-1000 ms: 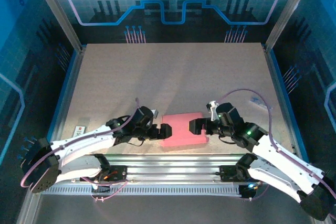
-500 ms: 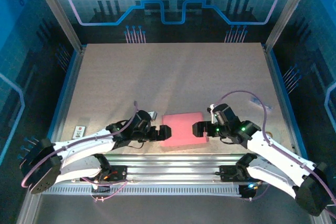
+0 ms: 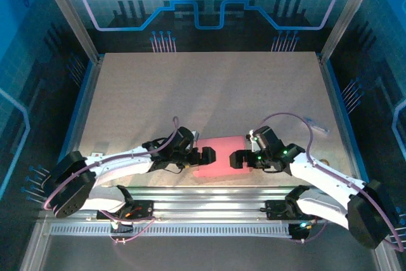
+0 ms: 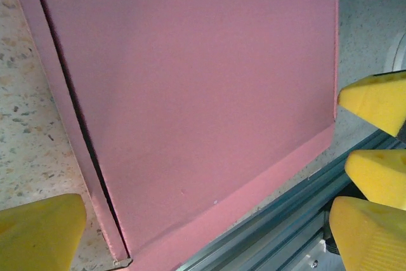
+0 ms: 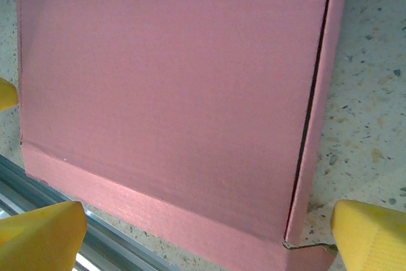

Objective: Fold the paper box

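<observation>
The paper box (image 3: 221,158) lies folded shut near the table's front edge, a flat pink panel with a dark seam along one side (image 4: 190,93) (image 5: 171,87). My left gripper (image 3: 205,155) is at its left end and my right gripper (image 3: 239,158) at its right end, facing each other. In the left wrist view the left gripper (image 4: 203,236) stands open, its yellow fingertips (image 4: 38,233) spread wider than the box's near corner. The right gripper (image 5: 206,239) is likewise open, fingertips (image 5: 374,239) straddling the box's near edge. Nothing is gripped.
The aluminium rail (image 3: 209,190) runs right along the box's near edge. A small grey card with a red mark (image 3: 96,155) lies at the table's left edge. A small clear item (image 3: 315,124) lies at the right. Frame posts line both sides.
Both arms have swung their wrists inward. The left gripper has shifted right over the box's left end and the right gripper slightly nearer. Both stay open.
</observation>
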